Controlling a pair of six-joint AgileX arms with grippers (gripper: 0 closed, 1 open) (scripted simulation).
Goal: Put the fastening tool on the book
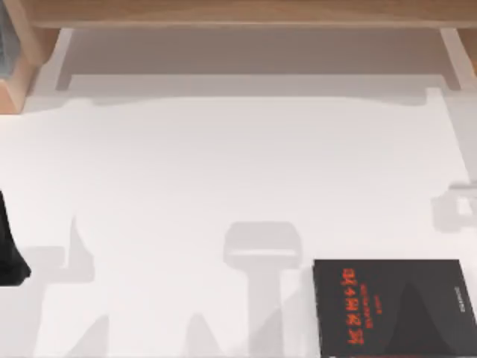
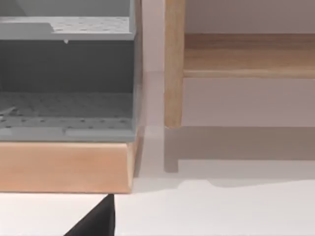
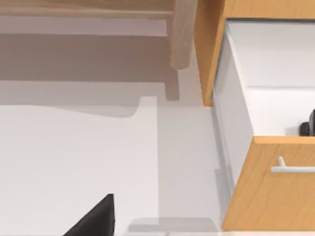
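- The left arm [image 1: 9, 253] shows as a dark shape at the left edge of the surface [image 1: 223, 164] in the top view. It looks parked there, well apart from the book. I cannot tell if its pincer is apart or together.
- In the left wrist view a black tip [image 2: 96, 221] pokes in at the edge of the picture. It is just a small part, so it does not tell me how that pincer stands.
- The right wrist view has the same kind of black tip [image 3: 96, 219]. I cannot tell the state of the right pincer either.
- Past that tip the right wrist view looks at a wooden drawer [image 3: 266, 187] with a pale handle [image 3: 290, 168]. The drawer is pulled open. A small dark thing [image 3: 309, 129] sits inside at the edge, too cut off to name. My guess is that the tool may be kept in there, and that is why the drawer stands open.
- The left wrist view looks at a grey shelf box [image 2: 66, 73] on a wooden base.
- The book [image 1: 395, 307] lies flat on the surface, near the front, on the right side. Nothing is on it yet.
- It lies flat with its black cover up, so it makes a good spot to put a tool on.
- Its long side runs left to right. The red letters [image 1: 350, 306] are by its left side and the small pale mark [image 1: 461, 297] is by its right side.
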